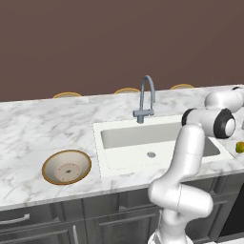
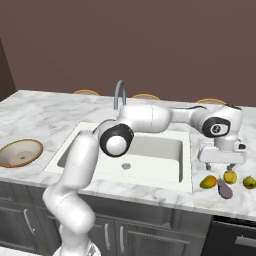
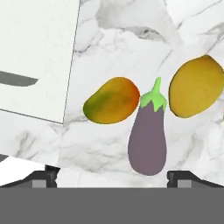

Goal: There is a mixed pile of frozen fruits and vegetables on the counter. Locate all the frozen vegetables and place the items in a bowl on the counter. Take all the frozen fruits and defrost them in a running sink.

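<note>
A shallow tan-rimmed bowl (image 2: pixel 20 152) sits on the white grey-veined marble bench (image 2: pixel 50 117) at far left. Right of it is the white rectangular sink (image 2: pixel 150 150). Further right, the hand (image 2: pixel 222 165) hovers, jaws wide and empty, above the dark purple eggplant (image 3: pixel 148 140). The eggplant lies flat, green stem pointing away, between an orange-green oval fruit (image 3: pixel 112 100) and a rounded yellow fruit (image 3: pixel 195 86).

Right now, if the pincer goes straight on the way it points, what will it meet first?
Most likely the eggplant: it lies between the open pincer tips, with the counter under it. How far off it is remains unclear.
</note>
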